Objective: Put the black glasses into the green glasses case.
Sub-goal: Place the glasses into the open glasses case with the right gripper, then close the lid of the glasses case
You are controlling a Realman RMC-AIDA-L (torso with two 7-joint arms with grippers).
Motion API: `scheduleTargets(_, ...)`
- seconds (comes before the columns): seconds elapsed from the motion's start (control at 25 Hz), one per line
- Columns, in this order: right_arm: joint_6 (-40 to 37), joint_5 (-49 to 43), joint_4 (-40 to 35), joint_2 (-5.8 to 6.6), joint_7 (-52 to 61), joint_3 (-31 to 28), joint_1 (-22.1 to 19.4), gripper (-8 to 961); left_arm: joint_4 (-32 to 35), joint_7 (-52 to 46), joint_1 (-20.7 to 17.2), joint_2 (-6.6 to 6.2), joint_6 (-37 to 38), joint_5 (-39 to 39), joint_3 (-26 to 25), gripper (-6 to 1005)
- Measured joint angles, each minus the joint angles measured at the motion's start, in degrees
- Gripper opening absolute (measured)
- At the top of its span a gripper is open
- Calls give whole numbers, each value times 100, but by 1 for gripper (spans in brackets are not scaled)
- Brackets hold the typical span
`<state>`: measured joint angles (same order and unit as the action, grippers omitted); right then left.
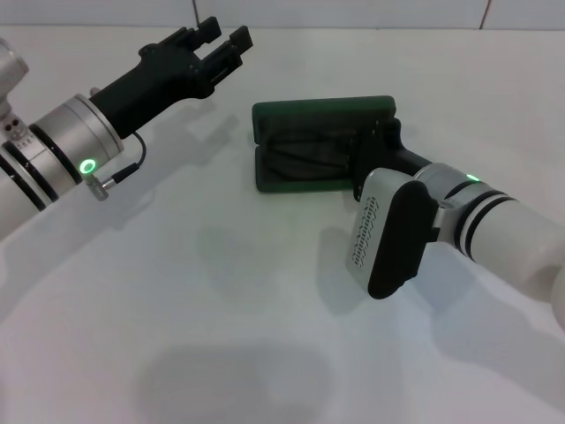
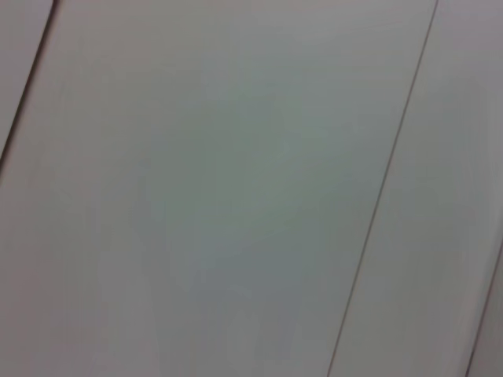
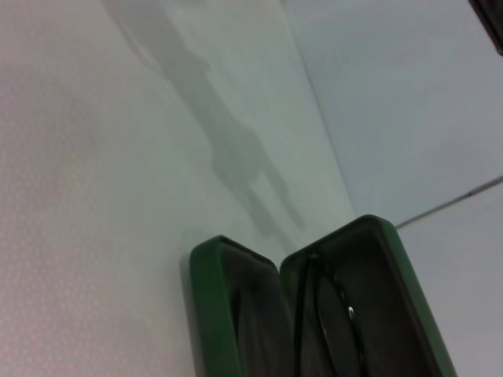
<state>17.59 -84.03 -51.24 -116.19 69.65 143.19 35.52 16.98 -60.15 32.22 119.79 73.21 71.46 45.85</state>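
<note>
The table (image 1: 221, 291) carries the open case (image 1: 300, 115), lid raised so the tray is reachable, and the glasses (image 3: 326, 314) already lie folded inside it. The right gripper (image 1: 381, 146) sits at the case's right end, probably to seat them; whether it grips anything cannot be told. The left gripper (image 1: 221, 44) hangs apart, parted and empty.

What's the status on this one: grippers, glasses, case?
Left gripper raised clear of the case, open, empty. Right gripper at the green glasses case, fingers hidden. Case open, black glasses lying inside. Nothing in the way.
</note>
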Motion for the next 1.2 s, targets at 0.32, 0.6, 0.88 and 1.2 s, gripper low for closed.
scheduleTargets(0.32, 17, -9, -98, 0, -7, 60, 16, 113, 17, 1, 4, 0, 0, -1, 3, 652)
scheduleTargets(0.6, -11, 8, -333, 0, -27, 12, -151, 160, 13, 3, -35, 0, 0, -3, 3, 652)
scheduleTargets(0.88, -361, 43, -563, 0, -73, -158, -321, 187, 3, 3, -72, 0, 0, -3, 3, 653)
scheduleTargets(1.2, -1245, 22, -1023, 14, -549, -880, -799, 188, 12, -3, -143, -1, -1, -15, -14, 654)
